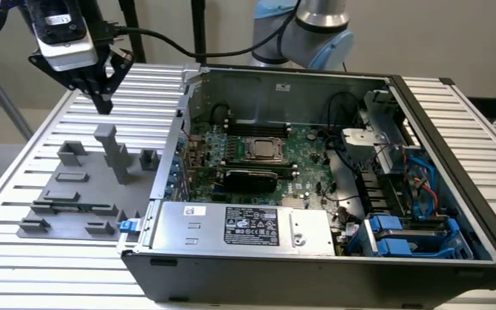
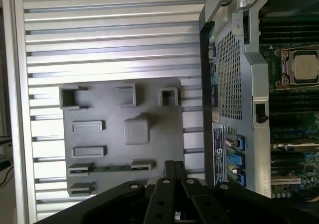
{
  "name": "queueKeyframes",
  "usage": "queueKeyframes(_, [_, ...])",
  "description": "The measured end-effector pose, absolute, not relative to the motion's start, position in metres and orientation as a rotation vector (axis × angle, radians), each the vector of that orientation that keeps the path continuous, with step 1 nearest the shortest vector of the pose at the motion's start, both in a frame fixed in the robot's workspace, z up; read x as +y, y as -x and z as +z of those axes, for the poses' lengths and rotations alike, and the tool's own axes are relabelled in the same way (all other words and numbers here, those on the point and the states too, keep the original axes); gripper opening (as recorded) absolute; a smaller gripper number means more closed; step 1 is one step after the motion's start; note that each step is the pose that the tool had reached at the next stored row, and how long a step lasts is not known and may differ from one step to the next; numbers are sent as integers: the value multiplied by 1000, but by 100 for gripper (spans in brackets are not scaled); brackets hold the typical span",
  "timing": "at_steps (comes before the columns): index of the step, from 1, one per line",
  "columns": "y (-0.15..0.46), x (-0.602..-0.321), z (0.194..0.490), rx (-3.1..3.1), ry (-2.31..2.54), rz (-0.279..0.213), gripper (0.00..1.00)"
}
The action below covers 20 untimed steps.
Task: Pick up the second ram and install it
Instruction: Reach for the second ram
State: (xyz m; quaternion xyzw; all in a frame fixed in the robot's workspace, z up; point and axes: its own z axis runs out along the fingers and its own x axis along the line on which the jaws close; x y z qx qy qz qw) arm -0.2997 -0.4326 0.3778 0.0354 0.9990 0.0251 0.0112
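Note:
The second ram [image 1: 74,208] is a thin green stick lying in the low holders near the front of the grey fixture plate [image 1: 54,194]. In the wrist view the ram [image 2: 112,168] spans two grey clips on the plate [image 2: 164,134]. My gripper [image 1: 101,102] hangs well above the plate's far end, pointing down, shut and holding nothing. Its closed black fingers [image 2: 172,170] show in the wrist view, beside the ram's end and apart from it. The open computer case [image 1: 317,258] stands at the exterior view's right of the plate, with the CPU socket [image 1: 263,150] on the motherboard.
Tall grey fixture blocks [image 1: 114,155] rise from the plate between my gripper and the ram. The case's side wall [image 2: 229,84] stands close to the plate. A black expansion card [image 1: 248,177] and the power supply [image 1: 248,227] sit inside the case. The table [image 1: 24,271] is ribbed metal.

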Motion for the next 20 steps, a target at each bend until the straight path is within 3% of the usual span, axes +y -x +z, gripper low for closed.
queueKeyframes(20, [378, -454, 356, 3119, -111, 78, 11])
